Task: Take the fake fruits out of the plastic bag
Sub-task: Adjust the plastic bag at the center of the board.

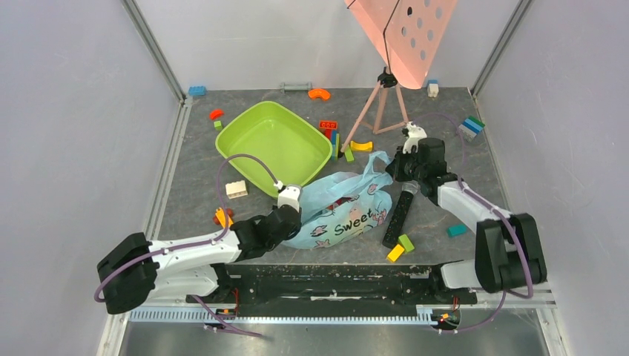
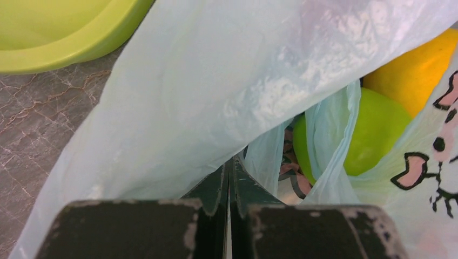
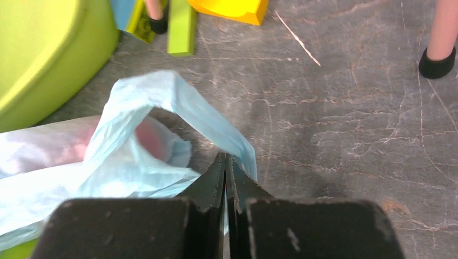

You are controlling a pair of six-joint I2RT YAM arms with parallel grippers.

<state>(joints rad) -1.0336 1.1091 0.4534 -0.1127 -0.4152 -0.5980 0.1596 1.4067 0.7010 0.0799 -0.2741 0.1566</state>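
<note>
While pinched at 2 points: 1 plastic bag, light blue and printed, lying mid-way across the table, just near-right of the lime-green tub. Long axis running near-left to far-right in the top view, with the tie handle at the far-right end and the bulging body toward the near-left.

Left gripper: clenched on a fold of bag film at the near-left end, pads pressed together. Right gripper: clenched on the handle strip, held in a raised loop.

Contents, fake fruits, as seen inside:
- 1 green apple and 1 yellow lemon-like piece, side by side ahead and right of the left jaws, partly veiled by film.
- 1 reddish shape, showing through the film left of the right jaws.
- 4th not made out.

No fruit seen outside the bag.

Judged: mouth along the top of the bag between the 2 grippers, facing up, and the opening itself is plainly seen. Left arm nearer the apple and lemon. Next move likely turning on drawing the 2 holds apart along the long axis to open the mouth.
</note>
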